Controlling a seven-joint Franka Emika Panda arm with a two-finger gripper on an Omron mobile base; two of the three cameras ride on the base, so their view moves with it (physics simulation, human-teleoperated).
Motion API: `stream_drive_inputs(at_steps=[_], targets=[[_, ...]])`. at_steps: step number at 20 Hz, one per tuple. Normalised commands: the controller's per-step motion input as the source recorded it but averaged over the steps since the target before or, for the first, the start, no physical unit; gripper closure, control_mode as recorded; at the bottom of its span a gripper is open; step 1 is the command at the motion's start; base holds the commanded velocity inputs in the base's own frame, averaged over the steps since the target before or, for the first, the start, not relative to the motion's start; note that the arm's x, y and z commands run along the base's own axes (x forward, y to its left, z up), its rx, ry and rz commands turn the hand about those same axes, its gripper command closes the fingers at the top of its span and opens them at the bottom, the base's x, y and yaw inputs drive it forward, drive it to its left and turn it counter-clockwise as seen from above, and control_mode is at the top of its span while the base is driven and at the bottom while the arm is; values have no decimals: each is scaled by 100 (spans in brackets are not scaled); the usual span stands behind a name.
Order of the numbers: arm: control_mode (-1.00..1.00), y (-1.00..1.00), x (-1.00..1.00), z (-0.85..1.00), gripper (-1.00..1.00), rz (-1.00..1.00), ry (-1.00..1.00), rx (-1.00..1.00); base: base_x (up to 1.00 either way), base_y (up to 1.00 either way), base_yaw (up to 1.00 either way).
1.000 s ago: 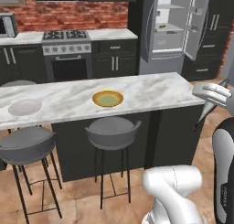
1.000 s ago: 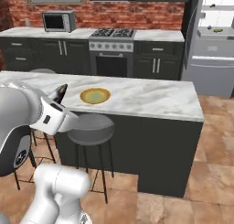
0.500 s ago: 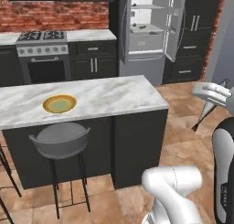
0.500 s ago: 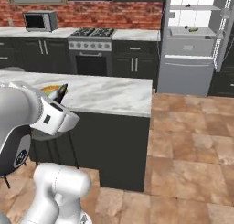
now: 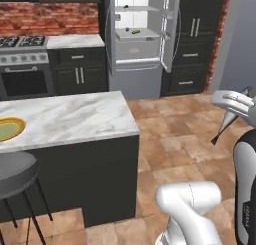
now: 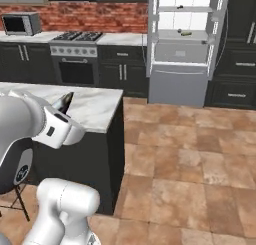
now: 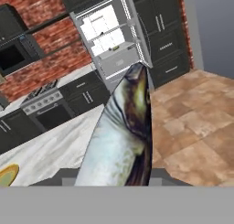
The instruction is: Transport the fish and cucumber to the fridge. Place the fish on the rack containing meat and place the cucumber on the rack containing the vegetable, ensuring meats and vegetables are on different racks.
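Carrying the fish (image 7: 122, 136) toward the fridge (image 6: 182, 44) is the step in hand, and the gripper (image 5: 231, 120) is clamping it: the jaws are standing pinched on the body, with the dark pointed end sticking out past them, downward in the left base view and upward beside the white wrist in the right base view. The fridge is standing well apart from the robot, across the tiled floor (image 6: 190, 154), past the end of the marble island (image 5: 65, 120), with both narrow doors swung wide. A small green piece, probably the cucumber (image 6: 185, 33), is lying on the lower shelf, while a dark speck is sitting on the rack containing meat (image 5: 135, 9), too small to identify. Doing this well likely means keeping the grip firm while the base is driving, steering clear of the island corner, and squaring up to the opening so the arm is passing between the doors. Aiming for the upper shelf, not the one with the green piece, seems essential.
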Motion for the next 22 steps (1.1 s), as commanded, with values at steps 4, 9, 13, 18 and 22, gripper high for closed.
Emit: stream_drive_inputs(at_steps=[4,9,13,18,22], targets=[[100,0,0,0,100,0,0,0,100,-96,4],[100,0,0,0,100,0,0,0,100,-96,5],[100,0,0,0,100,0,0,0,100,-86,7],[100,0,0,0,100,0,0,0,100,-15,9],[100,0,0,0,100,0,0,0,100,0,12]])
